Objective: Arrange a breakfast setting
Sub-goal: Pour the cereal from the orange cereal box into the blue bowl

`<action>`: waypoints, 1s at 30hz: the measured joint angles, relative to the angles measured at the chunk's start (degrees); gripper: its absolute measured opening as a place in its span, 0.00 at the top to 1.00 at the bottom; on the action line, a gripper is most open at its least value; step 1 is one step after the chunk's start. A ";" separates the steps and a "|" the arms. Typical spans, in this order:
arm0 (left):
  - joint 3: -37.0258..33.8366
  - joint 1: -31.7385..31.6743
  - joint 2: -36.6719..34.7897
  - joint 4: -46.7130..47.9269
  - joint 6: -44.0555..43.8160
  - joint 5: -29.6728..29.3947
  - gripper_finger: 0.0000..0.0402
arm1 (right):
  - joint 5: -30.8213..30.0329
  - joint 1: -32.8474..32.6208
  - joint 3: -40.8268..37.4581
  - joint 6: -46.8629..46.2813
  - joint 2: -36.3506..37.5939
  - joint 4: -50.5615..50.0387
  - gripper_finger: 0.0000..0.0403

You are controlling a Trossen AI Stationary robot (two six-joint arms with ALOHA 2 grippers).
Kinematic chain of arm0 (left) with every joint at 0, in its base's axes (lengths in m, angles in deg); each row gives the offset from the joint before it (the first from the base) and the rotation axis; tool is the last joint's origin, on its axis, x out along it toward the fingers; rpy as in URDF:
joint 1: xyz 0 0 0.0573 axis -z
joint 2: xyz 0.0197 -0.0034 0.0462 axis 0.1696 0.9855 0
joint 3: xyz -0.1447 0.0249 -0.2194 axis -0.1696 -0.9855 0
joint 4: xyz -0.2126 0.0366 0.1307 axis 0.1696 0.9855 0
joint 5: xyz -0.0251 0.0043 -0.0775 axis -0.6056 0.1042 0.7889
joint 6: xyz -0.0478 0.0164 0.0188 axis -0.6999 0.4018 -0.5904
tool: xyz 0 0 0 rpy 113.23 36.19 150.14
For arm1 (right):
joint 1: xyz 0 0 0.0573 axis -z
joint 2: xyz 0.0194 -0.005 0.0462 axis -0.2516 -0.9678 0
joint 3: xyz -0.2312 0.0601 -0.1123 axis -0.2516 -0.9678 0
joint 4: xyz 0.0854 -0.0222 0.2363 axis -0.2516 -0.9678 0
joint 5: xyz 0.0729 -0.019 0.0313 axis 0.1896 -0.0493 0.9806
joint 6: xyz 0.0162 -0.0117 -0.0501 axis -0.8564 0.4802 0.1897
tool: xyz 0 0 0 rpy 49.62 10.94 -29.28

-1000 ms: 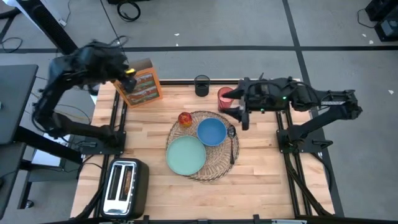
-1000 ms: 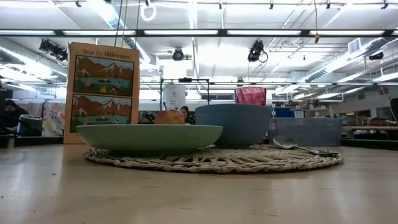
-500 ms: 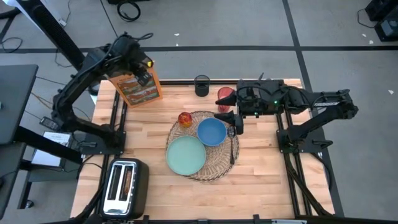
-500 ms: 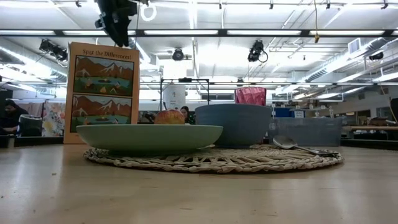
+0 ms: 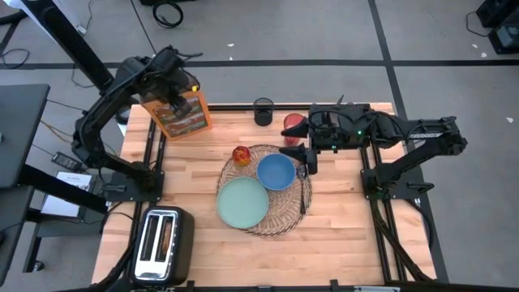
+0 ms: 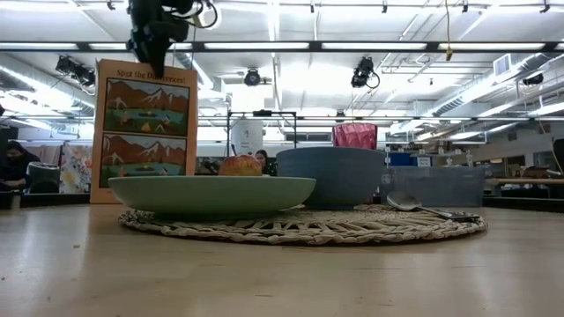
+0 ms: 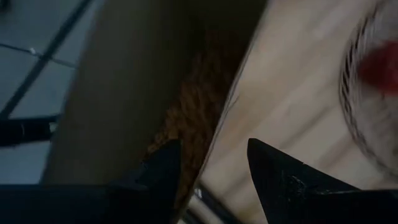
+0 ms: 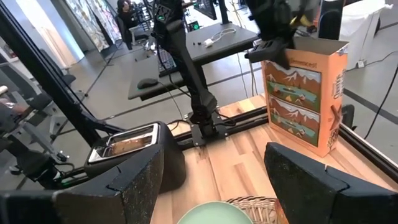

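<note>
The orange cereal box stands upright at the table's far left; it also shows in the low view. My left gripper is open, pointing down over the box's top, its fingers on either side of the top edge. The wicker placemat carries the teal plate, the blue bowl, the red apple and the dark spoon. The red cup stands behind the mat. My right gripper is open and empty, just right of the bowl. My left gripper comes down from above with its open fingers on either side of the cereal box's top edge. I cannot tell whether they touch it. The box stands upright on the table.
A silver toaster stands at the near left corner. A dark cup stands at the far edge beside the red cup. Bare wood lies between the box and the mat and along the near right.
My left gripper has come down onto the cereal box's top. My right gripper has shifted a little toward the table's left, nearer the bowl. The box and the setting have stayed still.
</note>
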 joint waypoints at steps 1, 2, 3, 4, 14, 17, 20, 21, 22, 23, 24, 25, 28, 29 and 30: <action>0.00 0.02 0.00 1.14 0.31 0.00 0.52 | -0.04 0.21 0.00 0.05 0.00 -0.06 0.29; 0.00 0.02 -0.02 1.74 0.83 0.00 0.52 | -0.04 0.51 0.00 0.08 0.00 -0.19 0.29; 0.00 0.02 -0.02 2.07 0.99 -0.04 0.52 | 0.04 0.88 0.00 0.18 0.02 -0.34 0.29; 0.00 0.02 -0.02 2.21 1.10 -0.04 0.52 | 0.64 1.22 0.00 0.35 0.02 -0.56 0.29; 0.00 0.02 0.30 1.12 12.00 -0.24 0.52 | 4.20 2.09 0.00 2.54 0.02 -1.60 0.22; -0.02 -0.34 0.89 1.68 16.49 -0.20 0.53 | 4.72 2.07 0.00 2.63 0.04 -2.74 0.21; -0.02 -1.10 1.74 3.11 19.40 -0.17 0.55 | 4.72 1.86 0.00 3.47 0.04 -4.83 0.20; -0.02 -1.30 2.11 3.57 20.02 -0.15 0.56 | 4.72 1.81 0.00 3.87 0.04 -5.47 0.20; -0.02 -1.44 2.52 4.02 20.61 -0.15 0.56 | 4.72 1.81 0.00 4.00 0.04 -6.15 0.20; -0.04 -1.71 2.93 3.99 20.76 -0.15 0.57 | 4.72 1.81 0.00 4.03 0.04 -6.80 0.20; -0.04 -1.97 3.21 3.90 20.78 -0.09 0.58 | 4.72 1.81 0.00 4.07 0.04 -7.37 0.20; -0.04 -2.28 3.45 3.90 20.85 0.00 0.59 | 4.72 1.81 0.00 4.07 0.04 -7.84 0.20; -0.02 -2.86 4.61 4.06 22.17 -0.12 0.63 | 4.45 1.81 0.00 4.83 0.04 -7.79 0.21; -0.04 -2.85 5.11 4.32 22.74 -0.68 0.65 | 4.41 1.81 0.00 5.60 0.04 -7.77 0.21; -0.04 -2.56 5.47 4.52 23.42 -1.37 0.68 | 4.41 1.81 0.00 6.61 0.04 -7.78 0.21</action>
